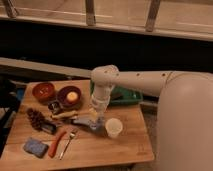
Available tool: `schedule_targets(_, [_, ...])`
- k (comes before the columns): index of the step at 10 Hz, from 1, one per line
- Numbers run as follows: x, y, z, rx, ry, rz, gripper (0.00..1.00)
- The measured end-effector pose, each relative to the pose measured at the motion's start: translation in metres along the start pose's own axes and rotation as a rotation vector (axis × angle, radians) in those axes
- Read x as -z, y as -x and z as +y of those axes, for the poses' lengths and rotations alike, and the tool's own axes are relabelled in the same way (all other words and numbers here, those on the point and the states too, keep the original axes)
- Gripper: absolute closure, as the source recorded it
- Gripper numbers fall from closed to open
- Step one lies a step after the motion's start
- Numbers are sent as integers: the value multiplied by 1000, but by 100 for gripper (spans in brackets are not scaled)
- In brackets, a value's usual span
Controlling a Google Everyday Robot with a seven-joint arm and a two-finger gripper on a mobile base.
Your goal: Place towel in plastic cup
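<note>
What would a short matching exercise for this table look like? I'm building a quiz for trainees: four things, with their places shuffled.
Things:
1. plastic cup
2. green tray
3. fork
4. gripper

Places:
A. far edge of the table, behind the arm
B. front left, beside the red tool
C. low over the table, just left of the cup
D. right of the gripper, upright on the wood

Pairs: 1-D, 2-A, 3-B, 4-C

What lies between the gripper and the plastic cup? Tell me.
Camera view: the gripper is low over the grayish towel, just left of the white plastic cup. Only a sliver of bare wooden table seems to separate them.
</note>
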Motion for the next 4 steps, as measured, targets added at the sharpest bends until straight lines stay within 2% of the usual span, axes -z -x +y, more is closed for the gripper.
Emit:
schedule_targets(1, [6,-1,-5,-14,-14,-9,20])
schedule_targets(2, [18,1,-12,-32,-35,-37,20])
schedule_targets(3, [30,2,-19,-54,-57,-71,20])
schedule_targets(4, [47,5,-28,-94,-82,-130,20])
